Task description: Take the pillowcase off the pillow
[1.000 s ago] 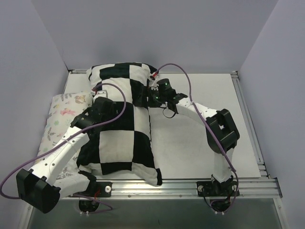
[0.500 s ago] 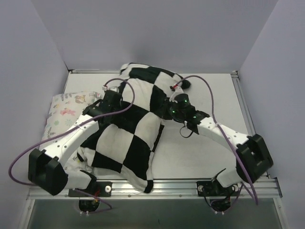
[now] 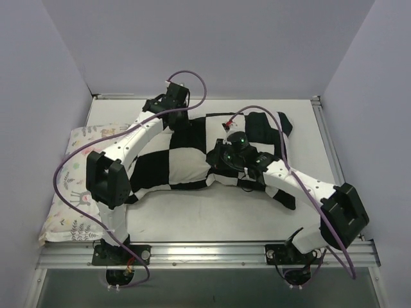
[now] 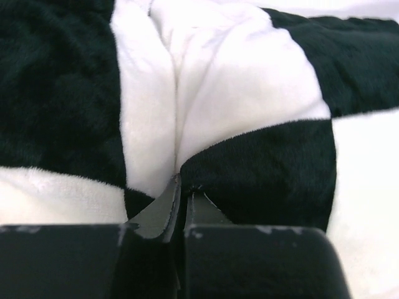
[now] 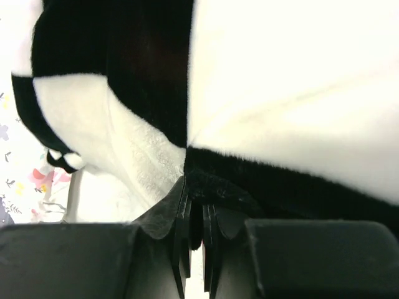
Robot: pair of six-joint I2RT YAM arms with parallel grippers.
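evidently the left gripper (image 4: 182,187) and right gripper (image 5: 194,187) are pinching the pillowcase (image 3: 186,157), far side and near, probably to tug it off.

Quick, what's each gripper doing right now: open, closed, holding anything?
Left gripper: closed, pinching the pillowcase.
Right gripper: closed, pinching the pillowcase too.

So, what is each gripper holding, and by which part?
Both pinch the pillowcase: left gripper near its far edge, right gripper on a black fold midway.
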